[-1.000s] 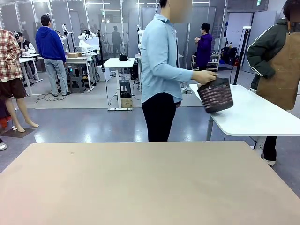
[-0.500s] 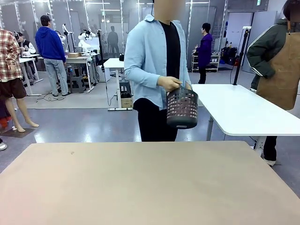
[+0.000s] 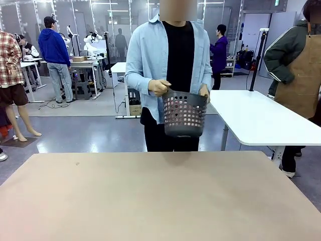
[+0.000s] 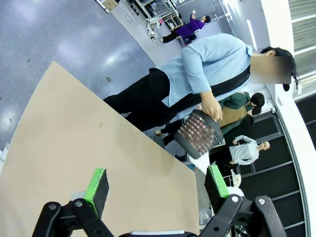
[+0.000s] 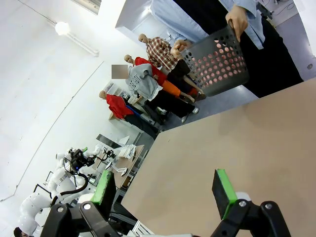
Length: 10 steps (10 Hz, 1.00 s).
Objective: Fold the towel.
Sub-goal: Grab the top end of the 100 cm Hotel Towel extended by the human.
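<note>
The jaws of the left gripper are spread wide, and nothing is held between them. The jaws of the right gripper are spread wide too, with nothing held. Both are seen over the table.

The towel is not yet laid out. Pink is seen through the holes of the dark basket, so the towel is likely tucked inside. The basket is held up off the table by the person's hands at the far side.

Folding is not begun. First the towel must be set down and spread flat — then an edge can be pinched.

Counted: one basket, one towel, one table, two grippers — and two hands on the basket.
</note>
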Each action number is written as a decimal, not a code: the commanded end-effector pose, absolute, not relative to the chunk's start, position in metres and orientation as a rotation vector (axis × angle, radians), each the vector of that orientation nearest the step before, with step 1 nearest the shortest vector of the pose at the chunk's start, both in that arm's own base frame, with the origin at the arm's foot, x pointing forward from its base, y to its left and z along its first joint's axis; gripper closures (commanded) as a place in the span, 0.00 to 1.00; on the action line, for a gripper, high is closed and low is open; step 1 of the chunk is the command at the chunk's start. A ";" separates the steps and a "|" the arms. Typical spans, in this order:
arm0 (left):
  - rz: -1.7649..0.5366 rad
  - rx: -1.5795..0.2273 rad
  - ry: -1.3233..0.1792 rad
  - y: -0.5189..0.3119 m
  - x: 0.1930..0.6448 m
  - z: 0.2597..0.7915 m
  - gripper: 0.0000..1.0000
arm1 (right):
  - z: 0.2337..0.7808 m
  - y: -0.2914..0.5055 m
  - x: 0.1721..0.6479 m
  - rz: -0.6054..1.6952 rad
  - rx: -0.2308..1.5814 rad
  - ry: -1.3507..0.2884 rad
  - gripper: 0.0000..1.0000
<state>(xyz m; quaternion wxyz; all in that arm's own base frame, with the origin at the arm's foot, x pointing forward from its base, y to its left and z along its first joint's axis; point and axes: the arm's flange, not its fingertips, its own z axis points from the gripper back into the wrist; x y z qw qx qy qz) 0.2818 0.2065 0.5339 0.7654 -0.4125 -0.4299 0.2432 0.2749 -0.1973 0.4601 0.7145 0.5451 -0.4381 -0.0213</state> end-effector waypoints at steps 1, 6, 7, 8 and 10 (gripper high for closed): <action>0.515 -0.910 -0.947 0.207 0.285 0.533 0.00 | 0.462 -0.199 0.277 -0.043 1.209 -0.988 0.00; 0.515 -0.910 -0.947 0.207 0.285 0.533 0.00 | 0.462 -0.199 0.277 -0.043 1.209 -0.988 0.00; 0.515 -0.910 -0.947 0.207 0.285 0.533 0.00 | 0.462 -0.199 0.277 -0.043 1.209 -0.988 0.00; 0.515 -0.910 -0.947 0.207 0.285 0.533 0.00 | 0.462 -0.199 0.277 -0.043 1.209 -0.988 0.00; 0.515 -0.910 -0.947 0.207 0.285 0.533 0.00 | 0.462 -0.199 0.277 -0.043 1.209 -0.988 0.00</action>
